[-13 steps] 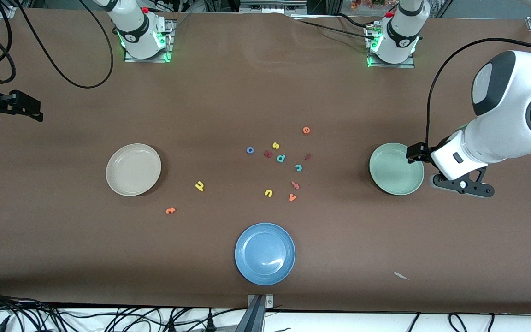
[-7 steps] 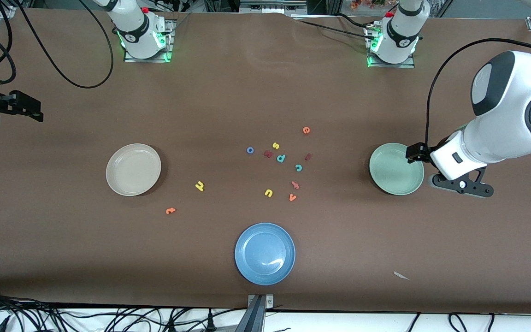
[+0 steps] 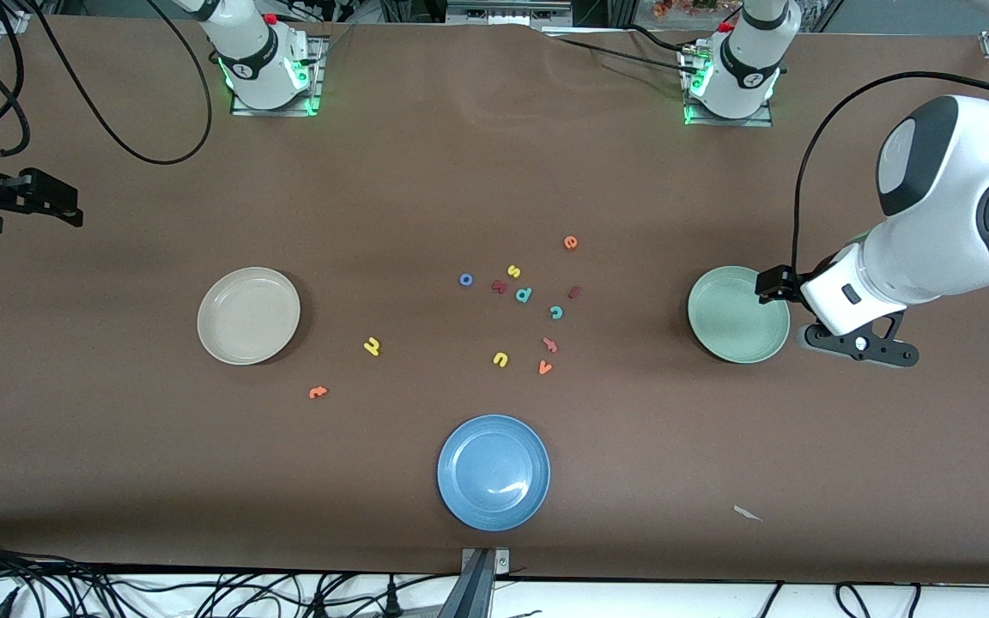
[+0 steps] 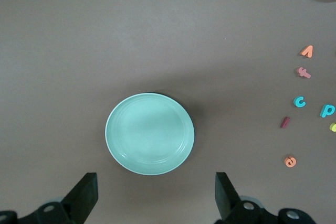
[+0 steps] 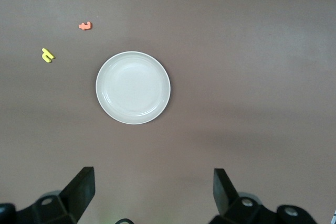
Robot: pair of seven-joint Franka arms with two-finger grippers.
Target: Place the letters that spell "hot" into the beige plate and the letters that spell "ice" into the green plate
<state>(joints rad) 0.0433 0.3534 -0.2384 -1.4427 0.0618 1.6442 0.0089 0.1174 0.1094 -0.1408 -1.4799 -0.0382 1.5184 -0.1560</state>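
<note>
The beige plate (image 3: 248,315) lies toward the right arm's end, with nothing in it. The green plate (image 3: 737,313) lies toward the left arm's end, also bare. Between them the letters are scattered: yellow h (image 3: 372,346), blue o (image 3: 465,279), orange t (image 3: 317,391), maroon i (image 3: 573,292), teal c (image 3: 555,312), orange e (image 3: 571,243). My left gripper (image 4: 155,184) hangs open high above the table beside the green plate (image 4: 149,134). My right gripper (image 5: 152,179) hangs open and empty high above the table's end, beside the beige plate (image 5: 133,87).
A blue plate (image 3: 494,471) sits near the table's front edge. Other letters lie among the task's: yellow s (image 3: 513,271), dark red k (image 3: 499,287), teal p (image 3: 524,294), pink f (image 3: 549,345), yellow u (image 3: 500,359), orange v (image 3: 544,367).
</note>
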